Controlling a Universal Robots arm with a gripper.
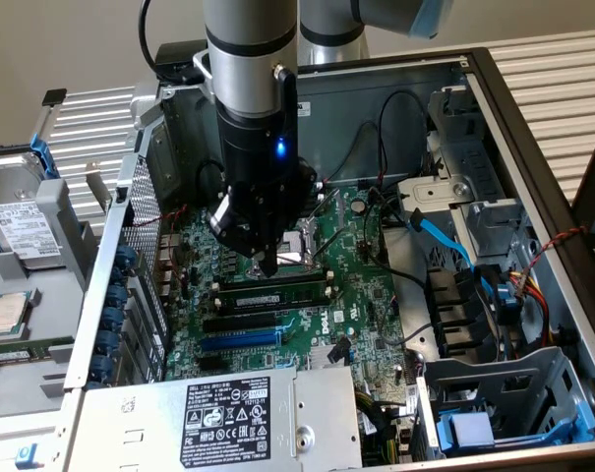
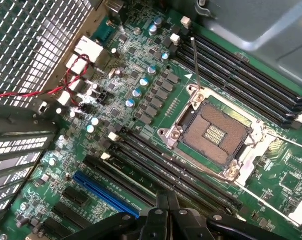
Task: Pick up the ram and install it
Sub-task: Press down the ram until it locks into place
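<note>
The gripper hangs with its fingers clenched together on nothing, just above the black memory slots beside the open CPU socket. The ram sits seated in a slot right beside that socket, directly under the fingertips.

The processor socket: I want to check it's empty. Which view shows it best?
The wrist view: the processor socket lies open and unobstructed, empty, contacts visible. In the exterior view the gripper partly hides the socket.

The claw, its tips pressed together, hangs over the green motherboard, just above black memory slots. The open processor socket lies nearby; a blue slot sits beside the black ones.
</note>
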